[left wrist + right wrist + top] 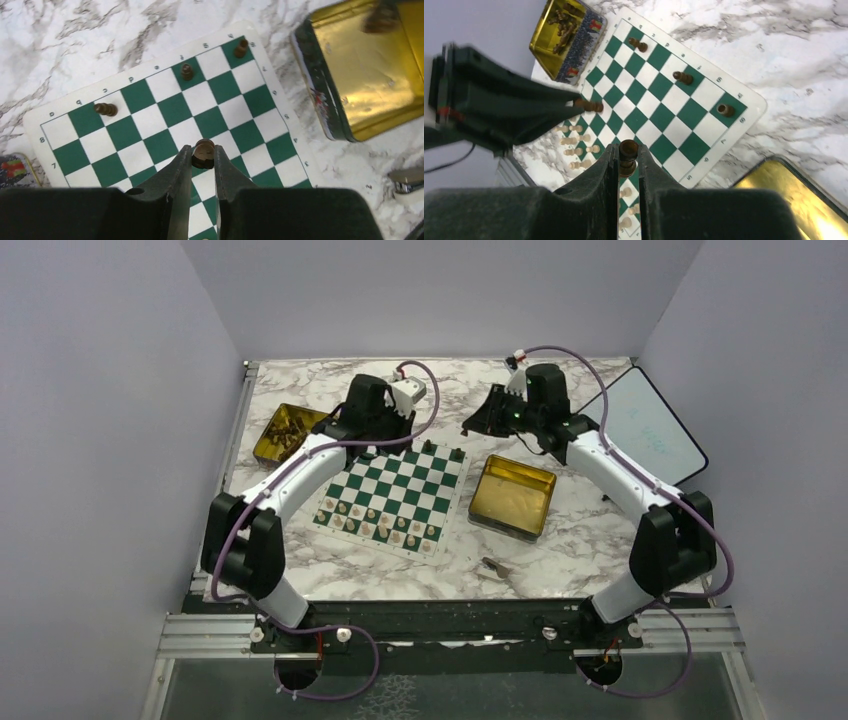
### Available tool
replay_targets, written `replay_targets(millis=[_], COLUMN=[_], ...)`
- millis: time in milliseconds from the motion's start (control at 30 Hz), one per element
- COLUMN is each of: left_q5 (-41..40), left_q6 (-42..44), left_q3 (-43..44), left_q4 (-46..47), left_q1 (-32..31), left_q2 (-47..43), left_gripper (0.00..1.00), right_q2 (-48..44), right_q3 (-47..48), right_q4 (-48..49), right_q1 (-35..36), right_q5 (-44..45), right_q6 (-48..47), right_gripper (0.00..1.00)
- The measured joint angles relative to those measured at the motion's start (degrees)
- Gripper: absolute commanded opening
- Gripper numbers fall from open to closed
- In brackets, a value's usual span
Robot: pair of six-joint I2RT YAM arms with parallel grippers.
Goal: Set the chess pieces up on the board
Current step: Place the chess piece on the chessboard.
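Observation:
The board (395,490) of green and white squares lies mid-table, with pale chess pieces (380,525) in two rows along its near side. Three dark pieces (187,71) stand on the far row. My left gripper (204,150) hangs above the board's far half, shut on a dark brown piece (204,154). My right gripper (628,150) is raised beyond the board's far right corner and is shut on another dark brown piece (628,159). In the top view the left gripper (372,435) and right gripper (478,423) are both at the far side.
A gold tin (285,433) holding dark pieces sits left of the board. An empty gold tin (512,495) sits to its right. A black-rimmed white tablet (650,425) leans at the far right. A small dark object (495,566) lies near the front edge.

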Motion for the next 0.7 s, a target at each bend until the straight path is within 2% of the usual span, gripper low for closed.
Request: replay_targets(millis=[333, 533, 700], left_q5=[-11.9, -16.2, -18.0], left_q6=[-9.2, -11.9, -13.6], left_q3=[15.8, 23.6, 24.6], left_q4=[-1.3, -3.5, -4.5], left_q1=[3.3, 3.7, 5.9], left_q2=[15.3, 22.6, 23.9], left_gripper=[0.17, 0.17, 0.17], right_q2=[-9.8, -13.7, -15.2], right_q3=[-14.2, -16.7, -16.7], right_q4=[1.4, 0.9, 1.0], right_q1=[0.1, 0.1, 0.1], right_q5=[6.2, 7.5, 7.6], right_q6=[-1.6, -2.4, -3.2], right_gripper=[0.12, 0.12, 0.12])
